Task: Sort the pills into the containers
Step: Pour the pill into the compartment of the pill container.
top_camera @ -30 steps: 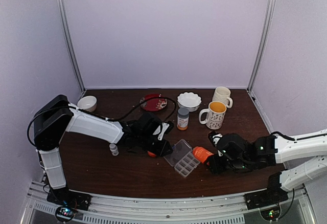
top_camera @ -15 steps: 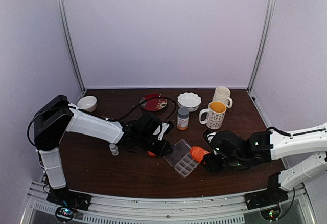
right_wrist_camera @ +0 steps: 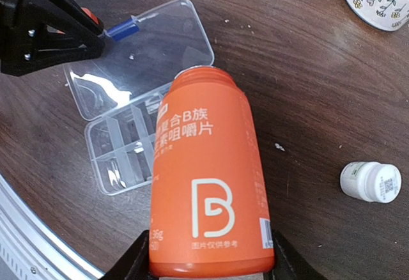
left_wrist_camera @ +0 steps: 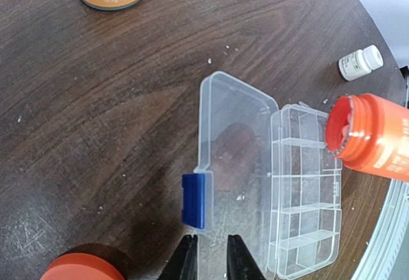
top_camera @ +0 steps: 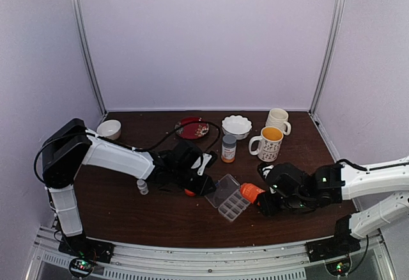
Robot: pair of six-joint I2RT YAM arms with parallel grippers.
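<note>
The step in hand looks like the pour. The right claw (right_wrist_camera: 209, 262) is spread about halfway and clamped around the base of an uncapped orange bottle (right_wrist_camera: 208, 178). The bottle is tipped on its side, with its mouth at the rim of the clear box (left_wrist_camera: 303, 140) that lies in the middle of the bench (top_camera: 147, 219). The left claw (left_wrist_camera: 211, 261) is nearly closed and seems to pinch the edge of the flat-open lid (left_wrist_camera: 236, 139), just beside the blue latch (left_wrist_camera: 193, 200), steadying the box.

The pills are too small to pick out for sure. A pale bit inside the bottle's mouth may be some of them, and no compartment plainly holds one.

The next move probably calls for a slow, slight tilt so that only a few pills roll out. The mouth must be kept over a single compartment, not over the lid or the bench.

Counted:
- One box, with its compartments in two rows; the exact number is hard to tell.
- One orange bottle, with one orange cap (left_wrist_camera: 80, 268) lying loose near the left claw.
- One amber bottle (top_camera: 229, 148) with a grey cap.
- Two small white bottles, one by the right arm (left_wrist_camera: 360, 62) and one by the left arm (top_camera: 142, 186).
- Two mugs (top_camera: 267, 143) (top_camera: 278, 119).
- Two bowls, one scalloped (top_camera: 236, 126) and one small (top_camera: 108, 128).
- One red plate (top_camera: 191, 128).
</note>
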